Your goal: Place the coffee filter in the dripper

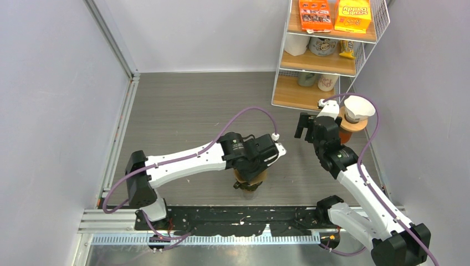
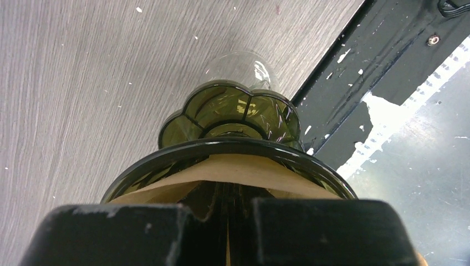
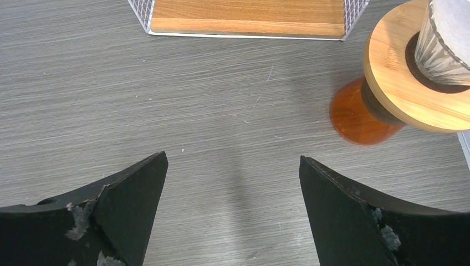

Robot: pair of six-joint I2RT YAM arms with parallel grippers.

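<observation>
A dark green glass dripper (image 2: 233,145) stands on a clear glass (image 2: 238,64) near the table's front edge; it also shows in the top view (image 1: 248,182) under my left arm. A brown paper coffee filter (image 2: 249,172) sits inside the dripper's rim. My left gripper (image 2: 228,235) is right above it, jaws closed on a thin edge of the filter; it hides most of the dripper in the top view (image 1: 254,165). My right gripper (image 3: 233,166) is open and empty over bare table, seen in the top view (image 1: 304,126) at the right.
A second dripper with a wooden collar (image 3: 399,83) and a white filter (image 1: 359,107) stands on an orange base (image 3: 354,119) beside my right gripper. A wire shelf (image 1: 327,61) with boxes and cups stands at the back right. A black rail (image 2: 360,83) runs along the front edge.
</observation>
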